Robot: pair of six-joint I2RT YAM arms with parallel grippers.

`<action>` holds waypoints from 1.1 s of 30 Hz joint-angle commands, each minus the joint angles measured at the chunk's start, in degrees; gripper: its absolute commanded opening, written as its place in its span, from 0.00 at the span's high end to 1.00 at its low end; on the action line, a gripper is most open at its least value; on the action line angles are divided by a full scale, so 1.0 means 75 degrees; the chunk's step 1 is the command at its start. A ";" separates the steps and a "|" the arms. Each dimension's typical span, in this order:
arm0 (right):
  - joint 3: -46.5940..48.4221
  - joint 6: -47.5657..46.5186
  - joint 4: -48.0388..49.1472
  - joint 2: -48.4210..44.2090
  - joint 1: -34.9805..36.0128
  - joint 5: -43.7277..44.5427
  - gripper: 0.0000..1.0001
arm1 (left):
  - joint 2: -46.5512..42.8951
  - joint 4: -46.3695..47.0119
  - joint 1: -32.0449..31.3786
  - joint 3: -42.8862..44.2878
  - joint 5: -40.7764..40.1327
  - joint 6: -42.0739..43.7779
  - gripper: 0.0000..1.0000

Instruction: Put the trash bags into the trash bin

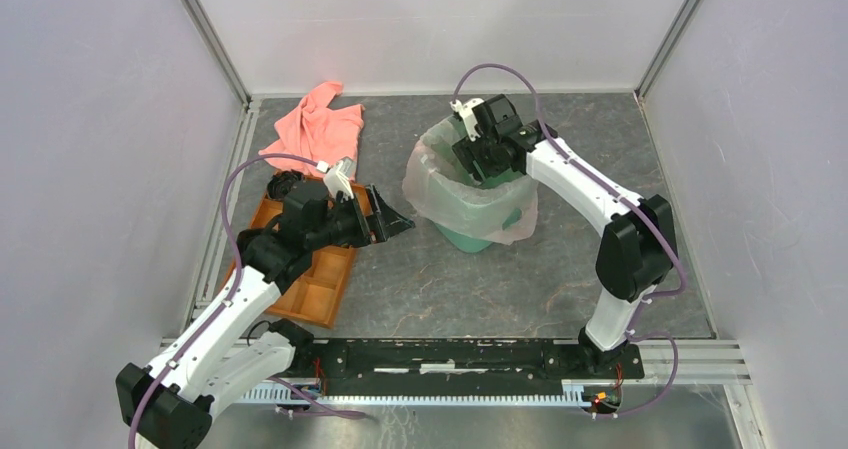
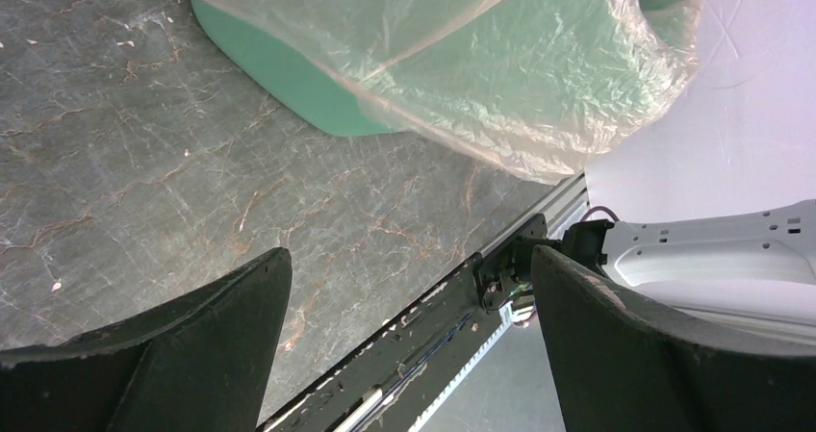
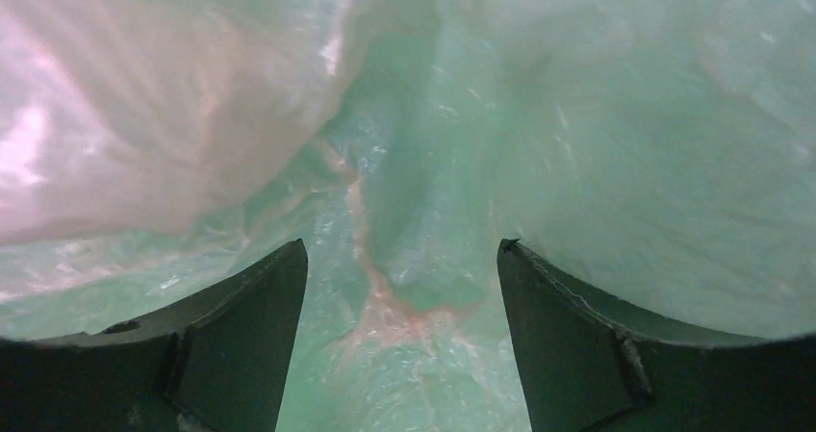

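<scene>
We see trash bag (image 1: 428, 181) lining trash bin (image 1: 466, 237), its edge draped outside over bin rim. Right jaws spread, inside bin, pointing down; crease of bag lies straight below, between them. Left jaws spread, empty, left of bin, apart. Right jaws nearer.

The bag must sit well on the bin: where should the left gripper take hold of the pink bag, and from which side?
Best pinch the loose hem of the trash bag hanging outside the left wall of the trash bin, coming in level from the left. There the film billows clear of the wall, and the right gripper fills the opening.
</scene>
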 commanded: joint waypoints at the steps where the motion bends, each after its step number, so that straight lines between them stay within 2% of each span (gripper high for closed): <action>1: -0.0016 -0.0105 0.0212 0.0047 0.0188 -0.0616 0.20 | -0.0099 -0.0019 -0.0042 0.0232 -0.0044 -0.0020 0.00; 4: -0.0355 -0.0242 0.0284 0.0088 0.0308 -0.0986 0.15 | -0.0183 -0.0102 -0.0037 0.0240 -0.0155 0.0026 0.00; 10: -0.1122 -0.0305 0.0697 0.0282 0.0366 -0.1257 0.16 | -0.0213 -0.0112 -0.0042 0.0205 -0.0109 0.0053 0.00; 18: -0.0045 -0.0230 0.0196 0.0344 0.0377 -0.1262 0.16 | -0.0279 -0.0289 -0.0042 0.0320 -0.0033 0.0162 0.00; 23: 0.0078 -0.0100 -0.0104 -0.0638 0.0455 -0.1106 0.13 | -0.0435 -0.0480 -0.0042 0.0402 -0.0151 0.0260 0.00; 27: 0.0028 -0.0008 -0.0246 -0.1535 0.0462 -0.0453 0.08 | -0.0474 -0.0482 -0.0039 0.0334 -0.0198 0.0401 0.00; 33: 0.0655 -0.0096 -0.0888 -0.2023 0.0478 0.0135 0.05 | -0.0568 -0.0697 -0.0042 0.0190 -0.0186 0.0696 0.00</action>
